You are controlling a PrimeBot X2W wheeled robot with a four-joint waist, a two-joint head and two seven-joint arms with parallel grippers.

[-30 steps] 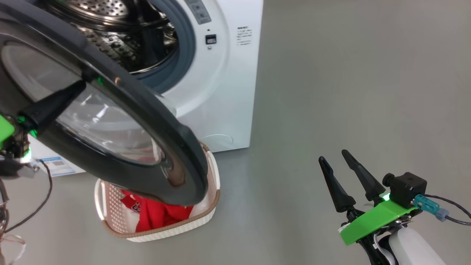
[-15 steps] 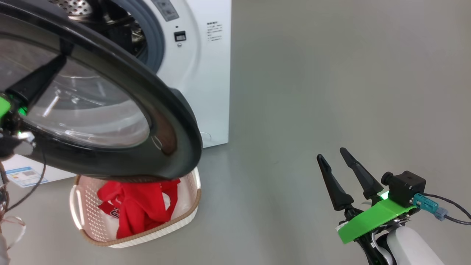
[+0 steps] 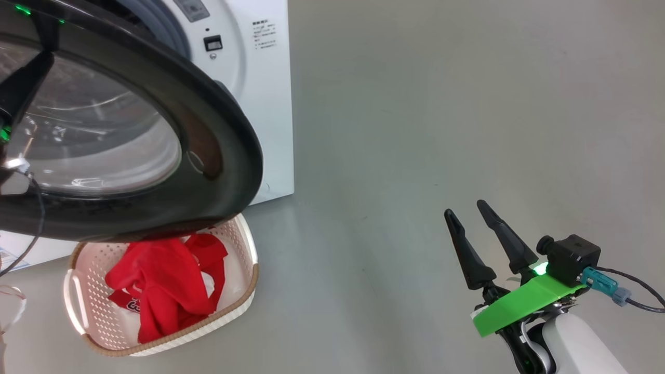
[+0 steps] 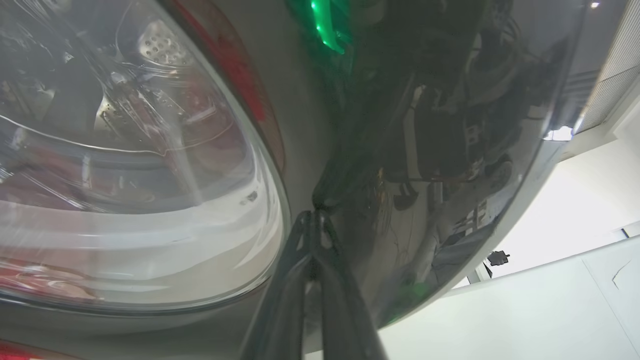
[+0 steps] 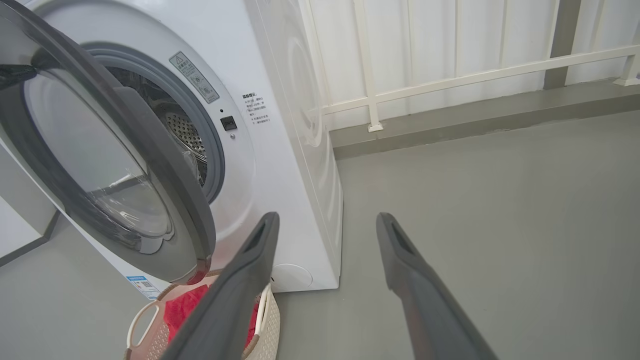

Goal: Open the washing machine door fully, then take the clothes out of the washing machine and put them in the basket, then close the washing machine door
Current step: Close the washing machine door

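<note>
Closest in, the right pincer (image 3: 466, 210) hung low on the robot's right, its two dark fingers spread wide with nothing between them, well clear of everything. Over on the left, the left pincer (image 4: 316, 220) was pressed fully shut, fingers together and gripping nothing. Its tips met their own reflection on the glossy black rim of the washing machine door (image 3: 223, 130), so it was touching the rim or as good as touching it, just beside the clear bulging window.

That door stood swung out from the machine, part open. From the head camera its lower rim overlapped the far end of the basket (image 3: 250, 280). The basket sat on the grey floor (image 3: 415, 130) right in front of the machine, under the door's free edge. And there were the clothes (image 3: 161, 280), a bright red heap with a bit of white showing, lying inside the basket.

Behind it stood the washing machine (image 3: 260, 104), a white box. In the right wrist view its opening showed past the door's edge, with the grey gasket (image 5: 214, 150) ringing the perforated steel drum (image 5: 182, 132). No red could be made out in the visible slice of drum. Farthest back, past the machine's side, a white railing (image 5: 450, 75) ran along a pale wall.
</note>
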